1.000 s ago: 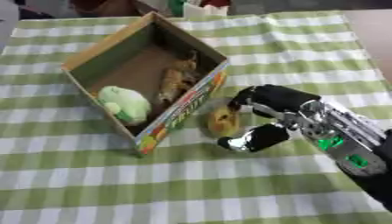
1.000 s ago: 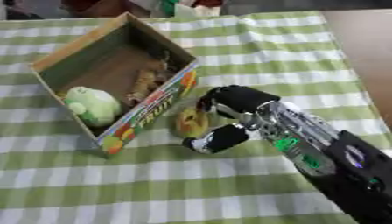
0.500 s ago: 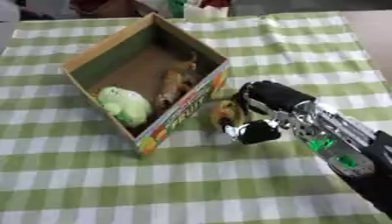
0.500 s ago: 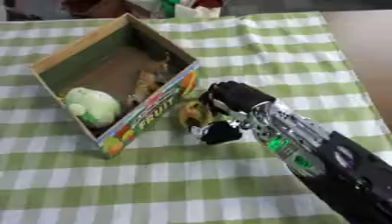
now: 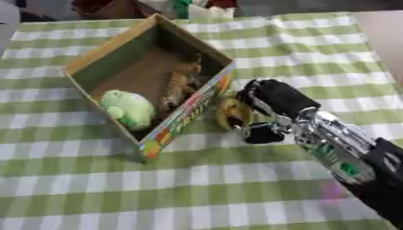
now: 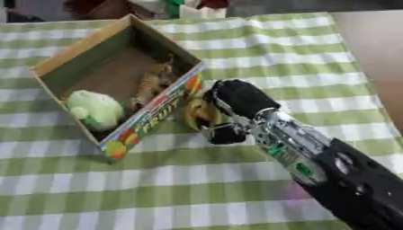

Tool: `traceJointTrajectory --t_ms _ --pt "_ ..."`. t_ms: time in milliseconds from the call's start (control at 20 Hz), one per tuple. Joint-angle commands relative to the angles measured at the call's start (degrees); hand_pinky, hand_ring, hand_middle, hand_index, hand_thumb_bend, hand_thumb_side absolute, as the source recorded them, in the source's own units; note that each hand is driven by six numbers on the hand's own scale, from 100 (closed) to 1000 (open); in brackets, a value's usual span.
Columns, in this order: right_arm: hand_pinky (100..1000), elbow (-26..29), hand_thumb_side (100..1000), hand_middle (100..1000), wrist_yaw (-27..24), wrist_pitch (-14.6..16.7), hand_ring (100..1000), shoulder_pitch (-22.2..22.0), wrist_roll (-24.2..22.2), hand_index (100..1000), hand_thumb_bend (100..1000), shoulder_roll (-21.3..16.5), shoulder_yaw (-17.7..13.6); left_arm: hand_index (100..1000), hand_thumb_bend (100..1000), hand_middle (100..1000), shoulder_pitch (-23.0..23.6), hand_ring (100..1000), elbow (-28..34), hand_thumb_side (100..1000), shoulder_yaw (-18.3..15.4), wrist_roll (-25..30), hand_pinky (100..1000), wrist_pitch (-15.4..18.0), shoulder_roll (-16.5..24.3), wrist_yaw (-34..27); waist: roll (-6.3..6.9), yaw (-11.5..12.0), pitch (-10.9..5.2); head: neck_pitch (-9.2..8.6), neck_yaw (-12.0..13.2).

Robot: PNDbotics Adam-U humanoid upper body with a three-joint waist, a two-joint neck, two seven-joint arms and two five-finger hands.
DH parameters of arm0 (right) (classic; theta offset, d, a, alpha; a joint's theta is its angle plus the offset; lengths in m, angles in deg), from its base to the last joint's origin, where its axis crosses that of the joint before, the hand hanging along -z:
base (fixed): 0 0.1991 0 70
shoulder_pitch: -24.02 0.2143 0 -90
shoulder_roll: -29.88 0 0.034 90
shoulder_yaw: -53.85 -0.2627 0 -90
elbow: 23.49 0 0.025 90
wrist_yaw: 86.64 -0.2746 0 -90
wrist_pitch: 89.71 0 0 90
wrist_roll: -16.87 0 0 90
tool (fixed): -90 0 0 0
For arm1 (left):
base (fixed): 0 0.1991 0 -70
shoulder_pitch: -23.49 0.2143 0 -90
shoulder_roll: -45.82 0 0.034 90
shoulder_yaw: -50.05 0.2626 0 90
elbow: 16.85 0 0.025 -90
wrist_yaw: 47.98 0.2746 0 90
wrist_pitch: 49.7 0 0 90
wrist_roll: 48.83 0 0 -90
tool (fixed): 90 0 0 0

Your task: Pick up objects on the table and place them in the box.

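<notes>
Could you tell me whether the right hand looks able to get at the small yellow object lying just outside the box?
Probably yes. The right hand is already at the yellow object, with fingers curled around it beside the box wall. Nothing lies between them, though the wall close by leaves little room on that side.

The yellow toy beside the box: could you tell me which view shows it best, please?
Both eye views about equally: in the left one the yellow toy shows as a patch between the box and the right hand curled round it. In the right eye view the hand's fingers hide about as much, leaving a similarly wide patch.
</notes>
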Motion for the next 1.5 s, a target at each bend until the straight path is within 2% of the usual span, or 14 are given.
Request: traceJointTrajectory --t_ms 50,250,400,650,900,1150,1500 --pt "662 2.62 134 413 -2.39 -1.13 573 0.43 1.43 532 100 -1.31 -0.78 818 100 651 -0.33 621 1.05 1000 -0.25 0.21 555 0.00 0.79 -0.21 0.04 -0.09 -1.43 -0.59 -0.15" --pt "667 6.73 143 412 -4.70 -2.87 573 0.41 1.65 532 100 -2.27 -1.94 818 100 651 -0.22 621 1.05 1000 -0.32 0.24 555 -0.04 0.86 -0.17 -0.02 -0.31 -1.74 -0.60 -0.76" --pt "675 10.06 173 420 -6.70 -4.47 578 0.24 1.23 541 100 -3.50 -3.12 818 100 651 -0.14 621 1.05 1000 -0.40 0.20 555 -0.05 1.02 -0.09 -0.10 -0.51 -2.07 -0.28 -0.60" --pt "675 14.35 174 421 -9.31 -6.89 578 -0.18 -0.06 542 100 -5.08 -4.53 818 100 651 -0.01 621 1.05 1000 -0.45 0.15 555 -0.09 1.09 -0.06 -0.19 -0.66 -2.30 -0.04 -0.40" --pt "685 15.80 205 421 -11.97 -5.51 581 1.26 1.47 544 100 -6.50 -6.69 817 100 651 0.18 621 1.05 1000 -0.56 0.04 555 -0.13 1.21 -0.03 -0.31 -0.95 -2.78 0.27 0.86" --pt "685 15.87 222 423 -15.35 -5.03 583 5.86 3.22 546 100 -7.59 -8.47 816 100 651 0.15 621 1.05 1000 -0.50 0.07 555 -0.11 1.27 -0.02 -0.50 -0.91 -3.21 0.53 0.99" --pt "701 15.03 252 427 -17.22 -9.11 596 14.91 -0.66 551 100 -4.48 -8.25 816 100 651 -0.01 620 1.05 1000 -0.30 0.26 555 0.01 1.23 -0.07 -0.71 -0.59 -3.48 0.93 0.70"
